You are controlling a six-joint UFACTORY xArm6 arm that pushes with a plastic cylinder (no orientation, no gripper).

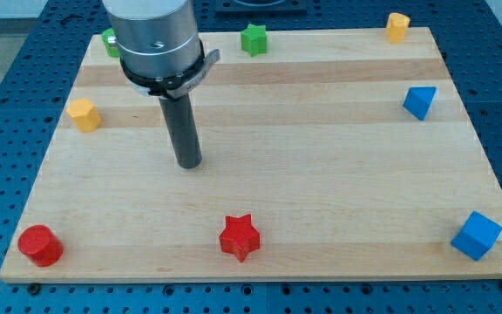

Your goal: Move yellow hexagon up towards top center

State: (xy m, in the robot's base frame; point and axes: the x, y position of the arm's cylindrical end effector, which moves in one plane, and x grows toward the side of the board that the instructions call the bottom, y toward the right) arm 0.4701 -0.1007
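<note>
A yellow block that looks hexagonal (84,114) sits near the board's left edge, at mid-upper height. My tip (189,165) rests on the wooden board (321,174), to the right of that block and a little lower, well apart from it. A second yellow block (396,26), whose shape I cannot make out, sits at the top right corner. No block touches the tip.
A green star (254,39) is at top centre. A green block (110,41) is partly hidden behind the arm at top left. A blue triangular block (420,101) and a blue cube (477,235) are at right. A red star (239,237) and a red cylinder (40,245) are along the bottom.
</note>
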